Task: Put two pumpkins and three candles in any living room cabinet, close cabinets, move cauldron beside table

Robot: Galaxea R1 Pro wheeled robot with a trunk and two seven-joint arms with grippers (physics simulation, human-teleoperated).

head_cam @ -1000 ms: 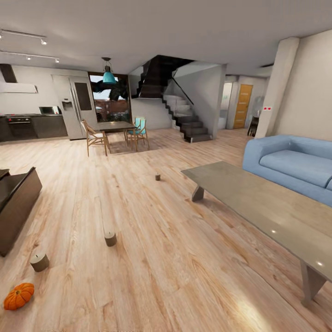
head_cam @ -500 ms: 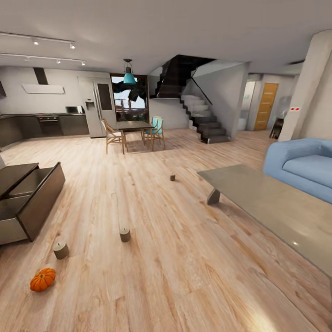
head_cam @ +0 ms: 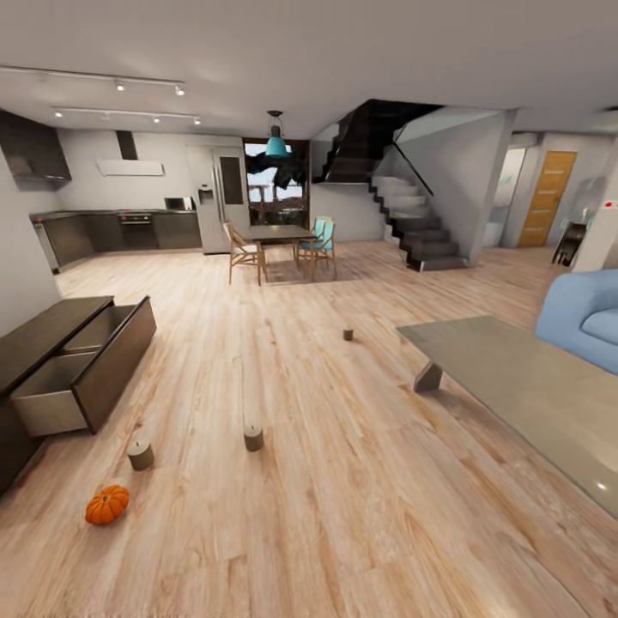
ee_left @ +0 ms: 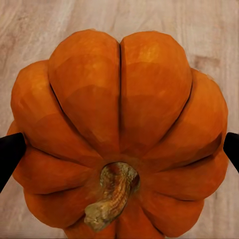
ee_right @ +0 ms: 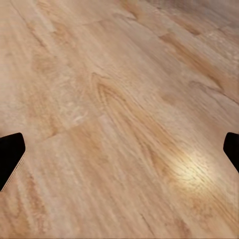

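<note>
In the left wrist view a bright orange ribbed pumpkin (ee_left: 119, 89) sits between the two dark fingertips of my left gripper (ee_left: 119, 149), which is open over it above the wood floor. A second pumpkin (head_cam: 106, 505) lies on the floor at the lower left of the head view. Three candles stand on the floor: one (head_cam: 140, 454) near that pumpkin, one (head_cam: 252, 438) further right, one (head_cam: 348, 334) far off by the table (head_cam: 532, 386). The dark cabinet (head_cam: 47, 330) at the left has a drawer (head_cam: 81, 382) pulled open. My right gripper (ee_right: 119, 154) is open over bare floor. The cauldron is out of view.
A blue sofa (head_cam: 592, 318) stands behind the coffee table at the right. Farther back are a dining table with chairs (head_cam: 279, 240), the kitchen counter (head_cam: 120, 230), a staircase (head_cam: 412, 223) and an orange door (head_cam: 547, 197). Wood floor stretches wide between cabinet and coffee table.
The head camera has turned left, so the whole scene slid right: the cabinet and its open drawer show more fully, and the sofa has slipped towards the right edge.
</note>
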